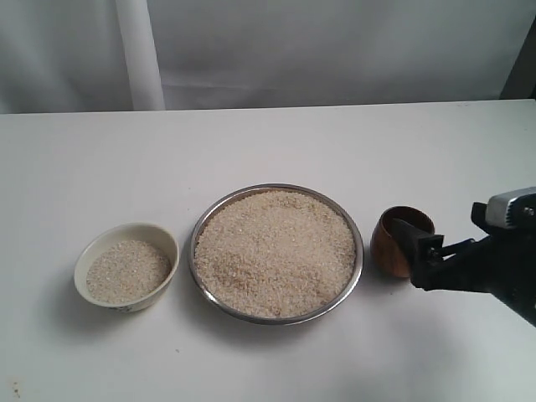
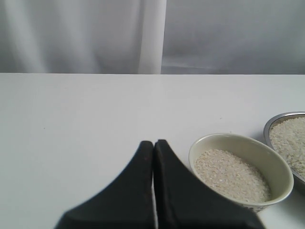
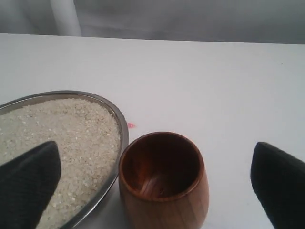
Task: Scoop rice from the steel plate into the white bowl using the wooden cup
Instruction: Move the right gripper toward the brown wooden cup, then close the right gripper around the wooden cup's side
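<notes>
Here, in the exterior view, I see the steel plate [image 1: 359, 255] at the centre of the tabletop [image 1: 251, 142], heaped with rice [image 1: 276, 251]. The white bowl [image 1: 126, 229], partly filled with grains, stands apart to its left. The wooden cup [image 1: 392, 247] stands upright just right of the plate, with the right gripper [image 1: 421, 251] at it.

In the left wrist view, the left gripper [image 2: 153, 150] is clenched on nothing, near the bowl.

In the right wrist view, the right gripper is released. Its fingers [image 3: 28, 183] stand wide on either side of the empty cup, clear of it.
</notes>
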Available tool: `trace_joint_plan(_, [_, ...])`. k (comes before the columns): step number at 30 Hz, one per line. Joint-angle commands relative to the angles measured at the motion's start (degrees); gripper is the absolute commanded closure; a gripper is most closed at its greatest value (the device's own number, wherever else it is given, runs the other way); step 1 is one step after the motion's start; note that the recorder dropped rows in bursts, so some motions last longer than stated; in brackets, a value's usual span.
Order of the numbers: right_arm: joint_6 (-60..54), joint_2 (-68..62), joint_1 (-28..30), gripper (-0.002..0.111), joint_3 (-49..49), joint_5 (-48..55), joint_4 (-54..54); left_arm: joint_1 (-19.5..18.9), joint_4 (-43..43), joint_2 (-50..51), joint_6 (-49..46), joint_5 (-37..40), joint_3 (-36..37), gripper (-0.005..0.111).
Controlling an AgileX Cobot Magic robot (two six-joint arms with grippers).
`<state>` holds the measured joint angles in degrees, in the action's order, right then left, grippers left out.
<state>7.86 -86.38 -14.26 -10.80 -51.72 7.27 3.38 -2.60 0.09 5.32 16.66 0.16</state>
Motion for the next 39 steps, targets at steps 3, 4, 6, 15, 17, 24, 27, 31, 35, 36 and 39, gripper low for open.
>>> trace_joint_plan(3, [-1.5, -10.0, 0.0, 0.003, -1.4, -11.4, -1.3, 0.2, 0.5, -0.1, 0.2, -0.4, -0.2, 0.107])
trace_joint_plan(4, [-2.2, -11.3, 0.0, 0.003, -1.6, -12.1, -1.5, 0.2, 0.5, -0.1, 0.2, -0.4, -0.2, 0.107])
trace_joint_plan(6, [-2.8, -13.3, 0.0, 0.003, -2.9, -10.9, -2.0, 0.2, 0.5, -0.1, 0.2, -0.4, -0.2, 0.107])
trace_joint_plan(15, [-3.3, -19.0, 0.0, 0.003, -4.7, -14.4, -2.0, 0.2, 0.5, -0.1, 0.2, -0.4, -0.2, 0.107])
trace_joint_plan(17, [-3.6, -20.0, 0.0, 0.003, -4.7, -15.6, -1.9, 0.2, 0.5, -0.1, 0.2, -0.4, -0.2, 0.107])
trace_joint_plan(24, [-6.7, -24.9, 0.0, 0.003, -4.7, -18.2, -1.9, 0.2, 0.5, -0.1, 0.2, -0.4, -0.2, 0.107])
trace_joint_plan(27, [-9.3, -27.2, 0.0, 0.003, -4.9, -18.2, -1.9, 0.2, 0.5, -0.1, 0.2, -0.4, -0.2, 0.107])
trace_joint_plan(31, [-11.2, -29.4, -1.3, 0.003, -7.4, -18.2, -2.4, 0.2, 0.5, -0.1, 0.2, -0.4, -0.2, 0.107])
trace_joint_plan(35, [-13.3, -31.4, -2.5, 0.003, -9.8, -18.2, -5.1, 0.2, 0.5, -0.1, 0.2, -0.4, -0.2, 0.107])
trace_joint_plan(36, [-13.4, -31.9, -2.5, 0.003, -10.2, -18.2, -5.1, 0.2, 0.5, -0.1, 0.2, -0.4, -0.2, 0.107])
trace_joint_plan(39, [-13.4, -32.7, -2.5, 0.003, -11.5, -18.2, -6.1, 0.2, 0.5, -0.1, 0.2, -0.4, -0.2, 0.107])
